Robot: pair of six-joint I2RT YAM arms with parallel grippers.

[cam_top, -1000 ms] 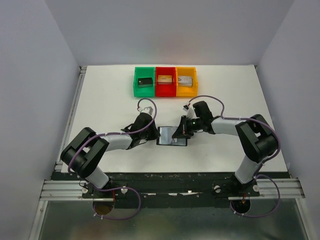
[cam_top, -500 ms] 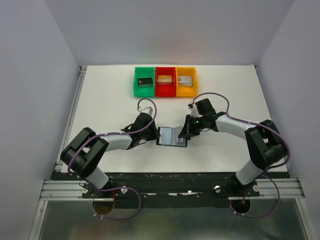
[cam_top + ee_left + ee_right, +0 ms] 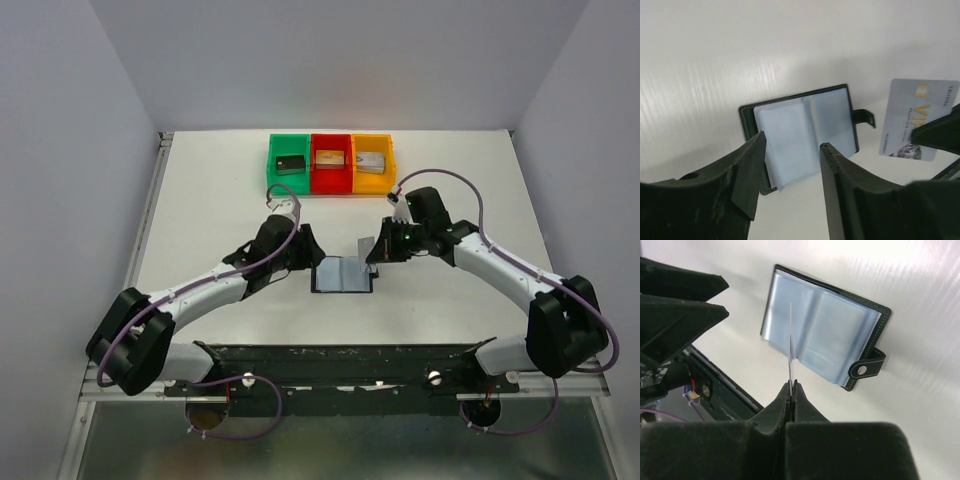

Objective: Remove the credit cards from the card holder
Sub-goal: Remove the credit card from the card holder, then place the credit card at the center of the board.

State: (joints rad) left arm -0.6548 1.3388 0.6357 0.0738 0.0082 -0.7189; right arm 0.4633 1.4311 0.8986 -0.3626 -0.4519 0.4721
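Note:
The card holder (image 3: pixel 343 276) lies open and flat on the white table, its blue-grey sleeves up and its snap tab (image 3: pixel 867 368) sticking out to one side. My right gripper (image 3: pixel 381 249) is shut on a pale silver-grey credit card (image 3: pixel 365 248), held upright above the holder's right edge and clear of it. In the right wrist view that card (image 3: pixel 790 340) shows edge-on, rising from the pinched fingers (image 3: pixel 791 383). My left gripper (image 3: pixel 302 250) hovers open above the holder's left side. In the left wrist view the holder (image 3: pixel 800 127) shows below the parted fingers (image 3: pixel 792 140), and the card (image 3: pixel 917 117) hangs at the right.
Green (image 3: pixel 289 163), red (image 3: pixel 331 163) and yellow (image 3: pixel 372 163) bins stand in a row at the back of the table, each with a small block inside. The black rail (image 3: pixel 340 355) carrying the arm bases runs along the near edge.
The right gripper has pulled the silver-grey card out of the holder and lifted it up and to the right. The left gripper has opened, let go of the holder and risen off it.

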